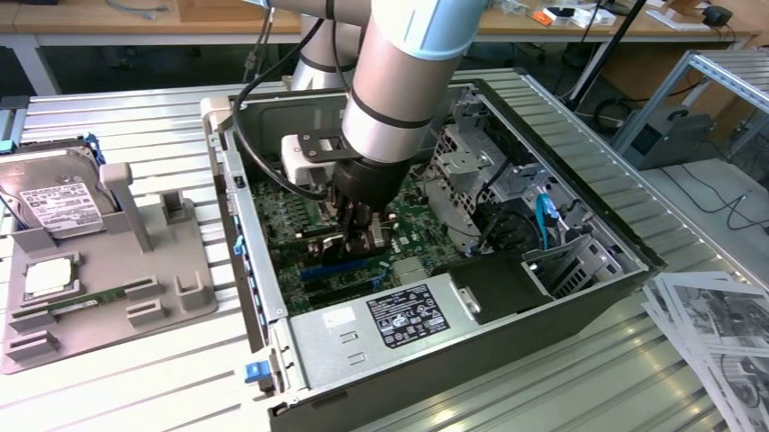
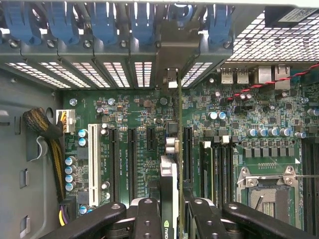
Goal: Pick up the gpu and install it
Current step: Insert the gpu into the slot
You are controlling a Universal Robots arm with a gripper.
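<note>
Up close, the hand (image 2: 172,214) grips the gpu (image 2: 173,149) edge-on above the motherboard (image 2: 134,109).

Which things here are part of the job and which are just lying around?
Part of the job:
- gpu, held edge-on by the gripper above the motherboard
- computer case, lying open

Lying around:
- hard drive on the grey holder
- printed papers at the exterior view's right
</note>
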